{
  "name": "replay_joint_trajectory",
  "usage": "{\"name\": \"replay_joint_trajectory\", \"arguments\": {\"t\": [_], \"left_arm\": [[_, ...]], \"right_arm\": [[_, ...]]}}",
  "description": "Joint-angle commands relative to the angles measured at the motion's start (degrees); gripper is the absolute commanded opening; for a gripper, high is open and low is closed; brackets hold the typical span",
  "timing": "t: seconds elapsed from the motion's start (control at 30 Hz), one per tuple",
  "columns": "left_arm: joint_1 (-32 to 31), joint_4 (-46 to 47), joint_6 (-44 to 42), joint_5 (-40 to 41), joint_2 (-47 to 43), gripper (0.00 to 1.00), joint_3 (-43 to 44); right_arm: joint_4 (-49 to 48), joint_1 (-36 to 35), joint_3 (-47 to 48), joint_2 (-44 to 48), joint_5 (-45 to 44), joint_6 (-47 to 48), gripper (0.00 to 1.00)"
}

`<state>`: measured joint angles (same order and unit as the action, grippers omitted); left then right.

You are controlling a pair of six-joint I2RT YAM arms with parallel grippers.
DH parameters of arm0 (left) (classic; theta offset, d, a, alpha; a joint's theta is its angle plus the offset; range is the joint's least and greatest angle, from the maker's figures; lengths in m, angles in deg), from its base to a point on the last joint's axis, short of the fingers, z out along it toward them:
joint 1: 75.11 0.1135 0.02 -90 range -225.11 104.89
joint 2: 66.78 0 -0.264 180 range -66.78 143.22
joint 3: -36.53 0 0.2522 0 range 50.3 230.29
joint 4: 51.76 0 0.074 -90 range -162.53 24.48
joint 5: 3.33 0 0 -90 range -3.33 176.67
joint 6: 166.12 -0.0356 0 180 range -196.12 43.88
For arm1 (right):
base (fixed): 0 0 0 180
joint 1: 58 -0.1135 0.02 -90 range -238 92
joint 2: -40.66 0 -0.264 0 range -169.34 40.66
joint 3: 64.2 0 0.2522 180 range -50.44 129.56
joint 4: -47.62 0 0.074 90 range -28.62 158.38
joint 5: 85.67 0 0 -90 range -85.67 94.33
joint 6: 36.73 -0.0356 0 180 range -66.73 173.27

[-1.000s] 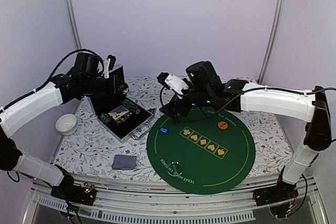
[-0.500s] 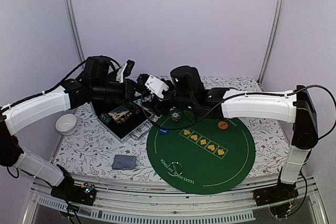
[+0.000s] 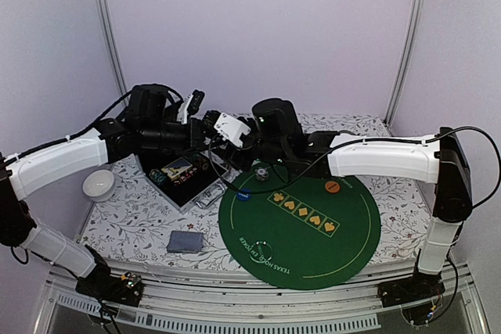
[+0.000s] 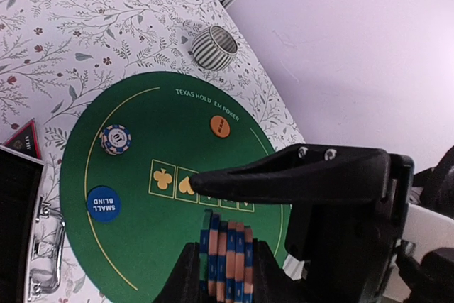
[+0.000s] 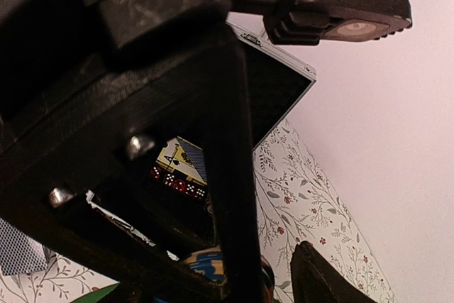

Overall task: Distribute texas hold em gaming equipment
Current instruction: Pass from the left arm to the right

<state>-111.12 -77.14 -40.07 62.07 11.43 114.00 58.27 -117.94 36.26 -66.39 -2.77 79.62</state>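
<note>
Flagging the handoff as the weak point: the left claw [image 4: 225, 278] is pinching a short stack of striped poker chips [image 4: 227, 253] in mid-air, with the chips on edge and squeezed face to face between its fingers. The right claw [image 3: 218, 135] is crowded right against it and spread. One of its fingers [image 4: 284, 175] lies across just above the stack in the left wrist view. In the right wrist view a fingertip [image 5: 320, 278] stands just beside the chips with a gap, so I see no second grip, and its partner is hidden behind the left claw's body. My read of the risks: if the left lets go before the right has a square squeeze, the stack fans out and drops. A pinch on the rims instead of the end faces would likely let the middle chips slip. Crowded this close, one claw could also knock the other. I can't tell what sits straight under them. Below and beyond is the green felt mat [image 4: 142, 104], where spilled chips would roll. Out from the left claw lie the blue small-blind disc [image 4: 103, 204], a chip stack already on the felt [image 4: 115, 139] and, further, the orange disc [image 4: 220, 126], and falling chips could scatter all three. Farthest out, on the table [image 4: 106, 19] past the mat edge, is the ribbed cup [image 4: 215, 47], which is not at risk.
</note>
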Motion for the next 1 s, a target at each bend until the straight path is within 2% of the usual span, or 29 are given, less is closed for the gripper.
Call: {"name": "replay_joint_trajectory", "arguments": {"t": [0.0,0.07,0.43,0.5,0.67,0.97], "left_arm": [[-0.64,1.51,-0.39,-1.87,0.85,0.0,-0.25],[-0.64,1.52,-0.41,-1.88,0.89,0.0,-0.28],[-0.63,1.7,-0.81,-2.52,1.38,0.0,-1.07],[-0.58,1.86,-0.86,-2.79,2.02,0.0,-1.25],[-0.38,2.52,-0.98,-3.71,3.68,0.22,-1.69],[-0.12,4.3,-0.49,-5.39,4.61,0.41,-1.42]], "right_arm": [[-1.93,0.09,1.55,0.23,-0.16,0.82,0.63],[-2.11,0.09,1.46,0.47,0.56,1.36,0.59],[-2.58,0.09,-0.58,2.14,0.55,2.79,0.06],[-2.31,0.09,-0.97,2.51,-0.06,2.6,0.03],[0.73,0.09,-1.35,3.17,-0.63,1.24,0.02],[8.37,0.24,-2.26,3.46,-0.09,-1.48,0.02]]}}
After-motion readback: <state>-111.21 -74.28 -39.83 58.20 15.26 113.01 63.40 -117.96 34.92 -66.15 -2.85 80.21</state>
